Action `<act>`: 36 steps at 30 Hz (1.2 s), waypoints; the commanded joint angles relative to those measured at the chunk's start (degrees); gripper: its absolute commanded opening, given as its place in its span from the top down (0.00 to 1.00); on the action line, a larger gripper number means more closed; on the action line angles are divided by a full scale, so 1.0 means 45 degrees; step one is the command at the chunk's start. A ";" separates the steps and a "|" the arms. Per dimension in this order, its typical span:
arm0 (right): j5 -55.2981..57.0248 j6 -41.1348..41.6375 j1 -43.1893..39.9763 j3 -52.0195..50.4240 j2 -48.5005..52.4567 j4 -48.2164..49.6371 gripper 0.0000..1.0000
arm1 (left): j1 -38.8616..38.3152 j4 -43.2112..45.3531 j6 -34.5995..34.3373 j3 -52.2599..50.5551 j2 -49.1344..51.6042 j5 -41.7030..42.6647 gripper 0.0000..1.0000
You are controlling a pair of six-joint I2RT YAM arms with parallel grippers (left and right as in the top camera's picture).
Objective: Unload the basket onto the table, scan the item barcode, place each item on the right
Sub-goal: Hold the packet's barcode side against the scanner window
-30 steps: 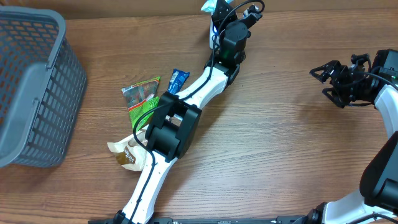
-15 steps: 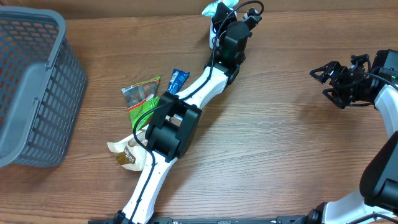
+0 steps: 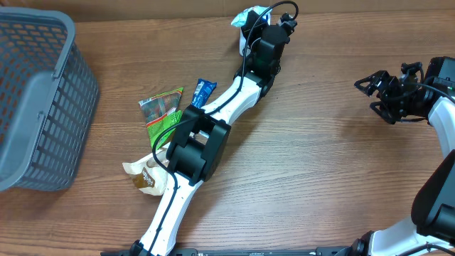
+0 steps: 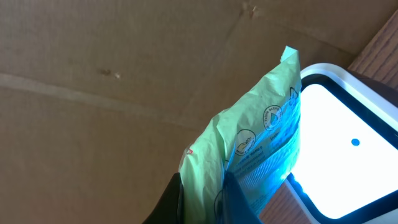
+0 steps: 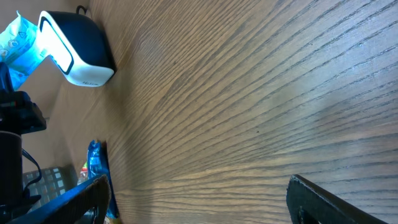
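Note:
The item is a pale green and blue packet (image 4: 261, 143). My left gripper (image 4: 202, 210) is shut on its near end and holds it roughly level at the back edge of the table. The packet (image 3: 245, 16) shows just past the left gripper (image 3: 252, 27) in the overhead view. Its printed blue face is right beside the lit white window of the barcode scanner (image 4: 348, 146), a white and black unit (image 5: 78, 59) also seen from the right wrist. My right gripper (image 3: 372, 89) is open over bare wood at the right, with nothing between its fingers (image 5: 336, 200).
A grey mesh basket (image 3: 35, 107) stands at the left. Beside the left arm lie a green packet (image 3: 162, 108), a blue bar (image 3: 202, 91) and a cream and brown packet (image 3: 146, 174). A cardboard wall (image 4: 93, 93) closes off the back.
The left gripper has turned slightly and the packet has shifted a little lower. The right arm has not moved.

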 commanded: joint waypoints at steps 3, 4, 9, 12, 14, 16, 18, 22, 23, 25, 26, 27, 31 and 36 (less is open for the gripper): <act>0.0078 -0.0107 0.0053 0.0330 -0.0238 0.0044 0.09 | -0.0189 -0.0005 -0.0476 0.0102 0.0019 -0.0243 0.96; 0.0078 -0.0107 0.0053 0.0330 -0.0238 0.0044 0.09 | -0.0233 -0.0010 -0.0476 0.0102 0.0019 -0.0296 0.96; 0.0083 -0.0112 0.0053 0.0330 -0.0238 0.0044 0.09 | -0.0427 -0.0656 -0.0641 0.0102 0.0019 -0.0529 0.96; 0.0083 -0.0112 0.0053 0.0330 -0.0238 0.0044 0.09 | -0.0573 -0.1307 -0.1234 0.0102 0.0019 -0.0699 0.96; 0.0083 -0.0131 0.0053 0.0330 -0.0238 0.0044 0.09 | -0.0631 -0.1729 -0.1540 0.0102 0.0019 -0.0699 0.96; 0.0078 -0.0345 0.0053 0.0330 -0.0238 0.0034 0.09 | -0.0675 -0.2108 -0.1875 0.0102 0.0019 -0.0695 0.96; 0.0078 -0.0350 0.0053 0.0330 -0.0238 0.0000 0.09 | -0.0695 -0.2424 -0.2225 0.0102 0.0019 -0.0704 0.96; 0.0078 -0.0350 0.0053 0.0330 -0.0238 0.0000 0.09 | -0.0695 -0.2885 -0.2569 0.0102 0.0019 -0.0699 0.96; 0.0078 -0.0350 0.0053 0.0330 -0.0238 0.0000 0.09 | -0.0695 -0.2924 -0.2618 0.0102 0.0019 -0.0699 0.96; 0.0078 -0.0350 0.0053 0.0330 -0.0238 0.0000 0.09 | -0.0695 -0.2958 -0.2613 0.0102 0.0019 -0.0709 0.96; 0.0078 -0.0350 0.0053 0.0330 -0.0238 0.0000 0.09 | -0.0704 -0.2958 -0.2618 0.0102 0.0019 -0.0714 0.96; 0.0078 -0.0350 0.0053 0.0330 -0.0238 -0.0005 0.09 | -0.0733 -0.2953 -0.2618 0.0102 0.0019 -0.0714 0.96; 0.0073 -0.0345 0.0053 0.0330 -0.0238 -0.0015 0.09 | -0.0865 -0.2953 -0.2618 0.0102 0.0019 -0.0714 0.96; 0.0073 -0.0345 0.0053 0.0330 -0.0238 -0.0058 0.09 | -0.0976 -0.2851 -0.2618 0.0102 0.0019 -0.0942 0.96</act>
